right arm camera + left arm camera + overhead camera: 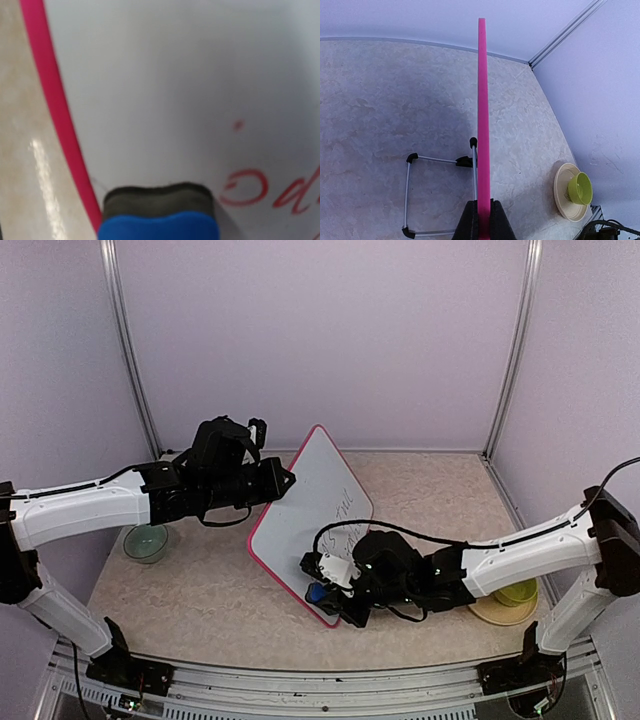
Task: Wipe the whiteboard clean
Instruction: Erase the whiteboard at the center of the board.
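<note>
The whiteboard [310,505] stands tilted at mid-table, white with a pink rim and handwriting [345,522] on its face. My left gripper [283,481] is shut on its upper left edge; in the left wrist view the rim [482,100] runs edge-on from between the black fingers [498,222], with the gripper [483,221] clamped on it. My right gripper [335,592] holds a blue eraser [320,593] against the board's lower corner. In the right wrist view the eraser [159,215] presses its dark felt on the white face [175,85] beside red writing [247,187]; the fingers are hidden.
A green bowl [146,541] sits at the left. A tan plate [497,613] with a lime cup [517,591] sits at the right, also in the left wrist view [563,197]. The board's wire stand [409,195] rests on the table behind it. Walls close the back and sides.
</note>
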`<state>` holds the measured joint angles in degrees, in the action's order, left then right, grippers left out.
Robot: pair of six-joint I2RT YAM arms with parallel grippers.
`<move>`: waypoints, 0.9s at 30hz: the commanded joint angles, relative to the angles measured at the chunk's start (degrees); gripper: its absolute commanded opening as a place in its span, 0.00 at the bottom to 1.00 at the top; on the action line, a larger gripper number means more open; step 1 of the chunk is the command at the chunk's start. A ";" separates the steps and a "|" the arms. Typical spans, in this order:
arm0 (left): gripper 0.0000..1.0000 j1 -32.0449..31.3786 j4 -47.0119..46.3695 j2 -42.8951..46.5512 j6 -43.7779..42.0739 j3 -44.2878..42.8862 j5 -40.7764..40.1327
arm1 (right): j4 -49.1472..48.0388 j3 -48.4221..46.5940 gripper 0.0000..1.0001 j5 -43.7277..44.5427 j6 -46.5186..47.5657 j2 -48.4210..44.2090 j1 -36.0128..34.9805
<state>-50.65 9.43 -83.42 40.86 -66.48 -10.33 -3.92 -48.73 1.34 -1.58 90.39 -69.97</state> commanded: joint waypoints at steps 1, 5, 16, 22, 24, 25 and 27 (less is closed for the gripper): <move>0.00 -1.20 1.82 -1.13 1.81 1.54 2.27 | 2.91 1.14 0.00 0.12 -1.05 0.70 -0.16; 0.00 -1.29 1.82 -1.13 2.01 1.70 2.29 | 2.74 -1.80 0.00 -0.83 -0.37 0.70 -0.25; 0.00 -1.29 1.56 -0.50 2.12 2.89 2.15 | 2.98 -12.37 0.00 -2.03 3.42 0.36 2.49; 0.00 -1.29 1.28 -0.13 2.05 3.41 2.24 | 1.86 -10.91 0.00 -7.46 2.14 2.62 7.46; 0.00 -1.24 1.21 0.05 1.88 3.56 2.22 | 0.72 -8.46 0.00 -9.19 1.49 3.12 8.57; 0.00 -1.21 1.20 0.09 1.86 3.59 2.24 | 0.42 -7.31 0.00 -9.69 1.23 3.48 8.77; 0.00 -1.12 1.20 0.18 1.79 3.75 2.32 | -0.10 -4.88 0.00 -10.78 0.84 3.79 8.89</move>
<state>-50.59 8.16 -82.70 42.74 -64.53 -10.85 -3.84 -58.22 -5.91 0.43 91.79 -61.78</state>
